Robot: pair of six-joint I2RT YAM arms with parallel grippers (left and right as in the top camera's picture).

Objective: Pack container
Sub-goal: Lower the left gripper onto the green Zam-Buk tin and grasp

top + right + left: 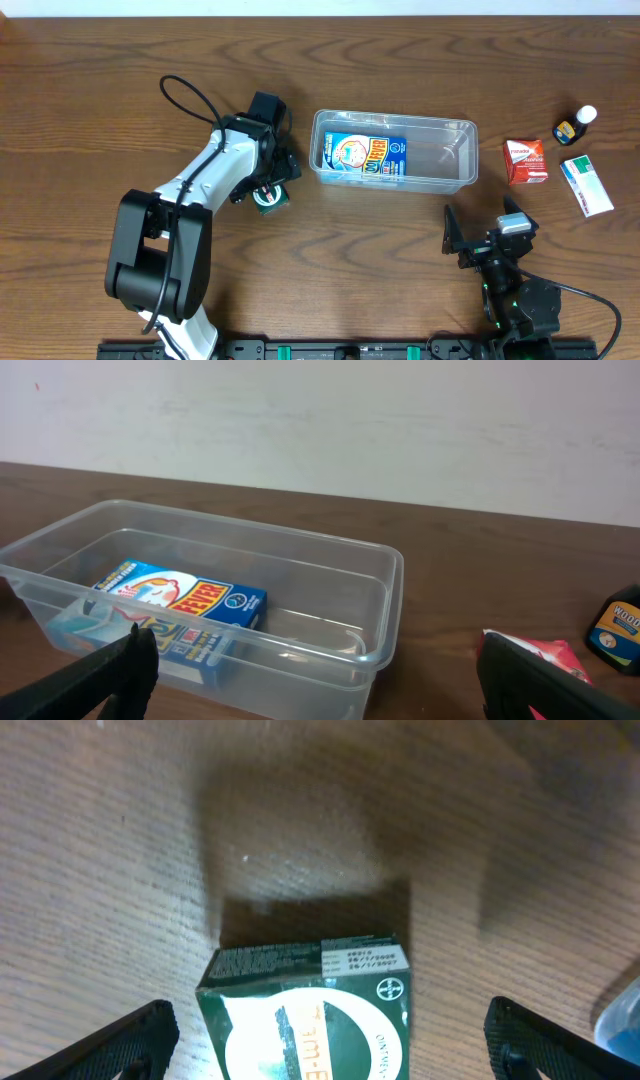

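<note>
Scanning the table (90, 60): we see dark wood grain across the whole overhead view, with everything laid out on it.
Left arm (213, 172): we have it reaching in from the lower left, its wrist bent down over a spot just left of the tub.
Container (442, 156): the clear tub sits near the middle of the table, long side running left to right and open top up. From the right wrist view we look straight into it.
Blue box (365, 157): we spot it lying flat inside the container, in its left half. The right half shows bare floor.
Right gripper (318, 642): spread wide and holding nothing, it sits raised well above the table near the front edge and faces the tub.
Left gripper (330, 1012): its fingers are wide apart and straddle the green box with clear gaps on both sides. No grip here, we say.
White box (586, 186): far right, lying at an angle.
Red box (525, 162): just right of the container, apart from it.
Green box (305, 1015): on the table under the left gripper, outside the tub.
Bottle (575, 125): small, white cap, beyond the red box.
</note>
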